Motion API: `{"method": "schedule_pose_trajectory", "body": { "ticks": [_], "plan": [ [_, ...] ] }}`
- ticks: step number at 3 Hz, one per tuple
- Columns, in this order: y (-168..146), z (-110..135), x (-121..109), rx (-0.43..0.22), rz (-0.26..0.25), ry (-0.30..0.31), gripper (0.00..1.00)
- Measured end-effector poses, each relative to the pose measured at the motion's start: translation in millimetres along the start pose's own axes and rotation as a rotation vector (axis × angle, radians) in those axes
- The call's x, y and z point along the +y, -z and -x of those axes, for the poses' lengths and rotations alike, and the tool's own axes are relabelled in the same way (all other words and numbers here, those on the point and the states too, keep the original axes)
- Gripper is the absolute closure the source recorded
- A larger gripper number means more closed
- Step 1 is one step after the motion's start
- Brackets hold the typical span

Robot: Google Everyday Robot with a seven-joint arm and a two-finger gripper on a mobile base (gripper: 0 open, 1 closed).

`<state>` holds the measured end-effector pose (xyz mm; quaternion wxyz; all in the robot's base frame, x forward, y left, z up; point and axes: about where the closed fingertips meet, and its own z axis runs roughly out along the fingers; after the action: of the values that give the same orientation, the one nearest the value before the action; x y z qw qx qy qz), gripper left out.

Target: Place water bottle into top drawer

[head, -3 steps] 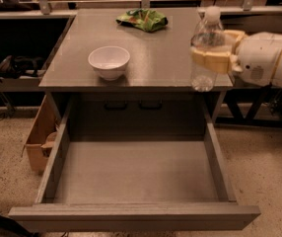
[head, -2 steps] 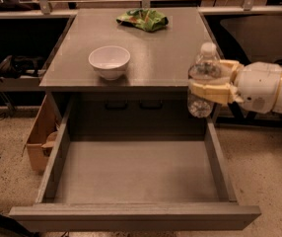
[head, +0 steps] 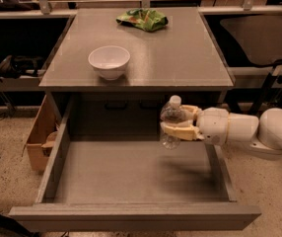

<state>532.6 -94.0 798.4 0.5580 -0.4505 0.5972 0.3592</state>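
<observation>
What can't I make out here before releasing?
Camera view: the hand, shut on the water bottle over the back right of the top drawer, hides its label.
Gap between bottle base and drawer floor: one view from above, cannot tell.
Arm: cut off by right edge.
Cardboard box contents: dark, partly behind drawer wall.

Item count:

- Water bottle (head: pixel 171 116): one, upright.
- Top drawer (head: pixel 131 216): one, pulled open.
- Hand (head: pixel 176 122): one, with two fingers (head: pixel 180 132). It is clasped around the water bottle above the right rear part of the top drawer.
- Arm (head: pixel 259 130): one, entering from the right.
- Tabletop (head: pixel 180 53): one.
- Items on the tabletop: two in total, one white bowl (head: pixel 109 61) and one green bag (head: pixel 142 19).
- Black handles (head: pixel 115 104): two, side by side on the dark panel (head: pixel 91 117) behind the top drawer.
- Cardboard box (head: pixel 37 137): one, standing left of the top drawer.
</observation>
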Motion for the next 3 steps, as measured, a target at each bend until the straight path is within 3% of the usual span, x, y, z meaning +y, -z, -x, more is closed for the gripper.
{"method": "schedule_pose_trajectory", "body": {
  "ticks": [1, 2, 3],
  "plan": [
    [-31.7, -35.4, -4.5, 0.022, 0.013, 0.022, 1.00],
    [-55.0, -52.7, -9.8, 0.057, 0.003, 0.050, 1.00],
    [-85.0, -64.8, -10.8, 0.060, 0.027, 0.045, 1.00]
  ]
}}
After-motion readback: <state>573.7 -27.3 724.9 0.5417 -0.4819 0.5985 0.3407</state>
